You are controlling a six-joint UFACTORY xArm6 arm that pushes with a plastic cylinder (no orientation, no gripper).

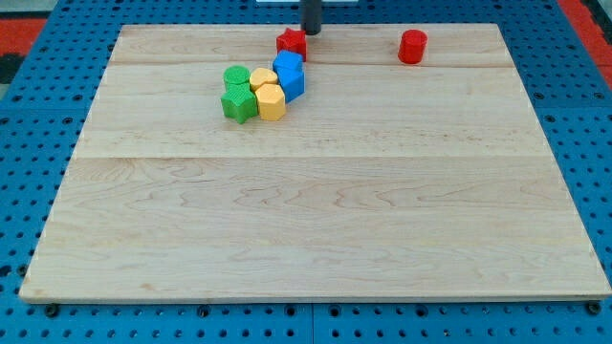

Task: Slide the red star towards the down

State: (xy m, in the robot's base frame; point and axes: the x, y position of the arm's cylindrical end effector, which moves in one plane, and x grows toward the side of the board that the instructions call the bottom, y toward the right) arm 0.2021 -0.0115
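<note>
My tip: my tip point(311, 32) is the bottom end of a dark rod. It has no fingers, so nothing opens or shuts and it holds nothing. It sits at the view's top edge of the board, just beside the red star, up and a bit to the view's right of it. I cannot tell if it touches the star.

Red star: the red star point(292, 42) sits near the top edge of the board point(316, 220), a little left of the middle.

Blue blocks: two blue blocks point(289, 74) sit just below the red star, close together. The top one looks like it touches the star. Their shapes are hard to make out.

Yellow blocks: two yellow blocks point(268, 93) sit below the red star and to the view's left, right against the blue ones.

Green blocks: two green blocks point(237, 93) sit further to the view's left of the red star, next to the yellow ones.

Red round block: a red round block point(412, 46) stands well apart from the red star, to the view's right.

Cut off: the rod runs out of the top of the view, so only its low part shows.

Writing: I can see no words or labels.
</note>
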